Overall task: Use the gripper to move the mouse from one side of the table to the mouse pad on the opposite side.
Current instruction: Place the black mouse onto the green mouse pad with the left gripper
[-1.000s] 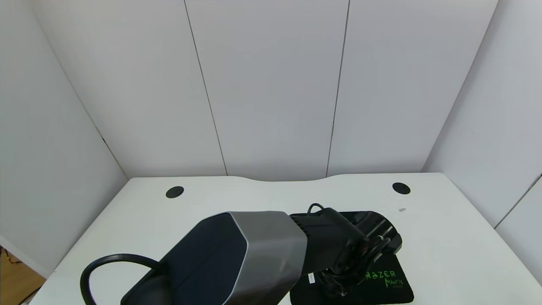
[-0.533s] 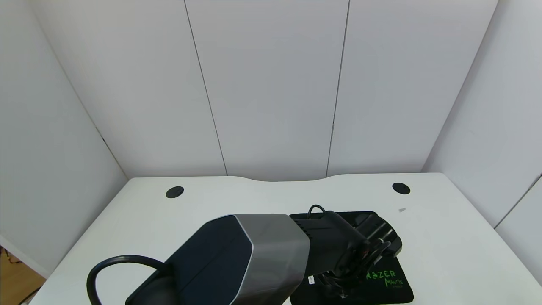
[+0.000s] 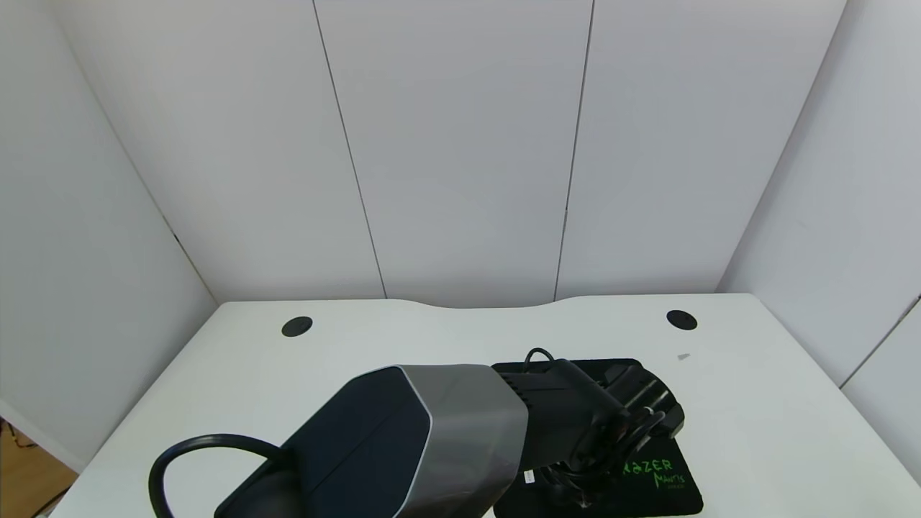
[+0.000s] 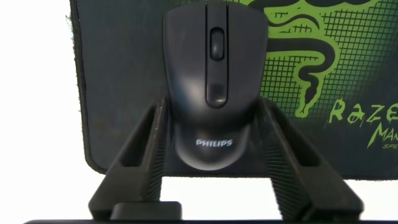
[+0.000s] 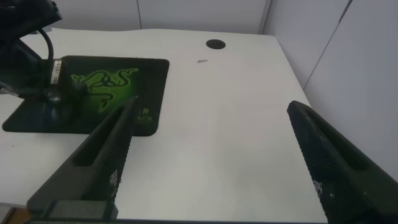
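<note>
Item: small glossy black cordless mouse [image 4: 211, 87], which we found lying on the square black mouse pad with green snake logo [image 4: 118, 74], near its edge. Only the left wrist view showed it; in the head view the left gripper [image 3: 633, 414] hid it. That gripper's fingers [image 4: 144, 155] flanked the mouse, contact unclear. The right gripper [image 5: 211, 162] stood spread above the white table [image 5: 236, 124] beside the pad.

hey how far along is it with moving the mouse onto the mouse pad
Nearly finished. The mouse already lies over the mouse pad, near one edge. In hand: the left gripper brackets its rear, fingers at its sides; contact is unclear. Left: letting go and backing away. The right gripper waits open above the table.
</note>
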### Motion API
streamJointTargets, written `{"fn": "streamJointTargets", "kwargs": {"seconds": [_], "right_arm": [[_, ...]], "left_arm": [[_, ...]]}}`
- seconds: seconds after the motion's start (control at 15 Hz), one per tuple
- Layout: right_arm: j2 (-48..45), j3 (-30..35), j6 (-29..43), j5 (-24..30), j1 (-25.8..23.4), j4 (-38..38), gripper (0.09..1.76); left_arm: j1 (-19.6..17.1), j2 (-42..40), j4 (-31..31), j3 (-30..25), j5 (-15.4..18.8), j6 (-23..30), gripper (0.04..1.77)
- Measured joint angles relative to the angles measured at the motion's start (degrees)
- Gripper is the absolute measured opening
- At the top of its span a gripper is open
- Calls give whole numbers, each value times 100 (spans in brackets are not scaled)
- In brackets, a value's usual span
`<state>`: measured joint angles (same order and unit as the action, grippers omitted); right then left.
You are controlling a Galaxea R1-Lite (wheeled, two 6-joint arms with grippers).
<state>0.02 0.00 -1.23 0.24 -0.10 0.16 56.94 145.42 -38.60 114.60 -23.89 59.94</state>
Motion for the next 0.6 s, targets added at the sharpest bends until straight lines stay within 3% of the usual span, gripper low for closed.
{"fn": "streamJointTargets", "kwargs": {"seconds": [0.2, 0.6], "right_arm": [[0, 0, 0, -2, 0, 0, 171], [0, 0, -2, 2, 0, 2, 171]], "left_arm": [[0, -9, 0, 0, -11, -68, 127], [0, -18, 1, 0, -54, -99, 150]]}}
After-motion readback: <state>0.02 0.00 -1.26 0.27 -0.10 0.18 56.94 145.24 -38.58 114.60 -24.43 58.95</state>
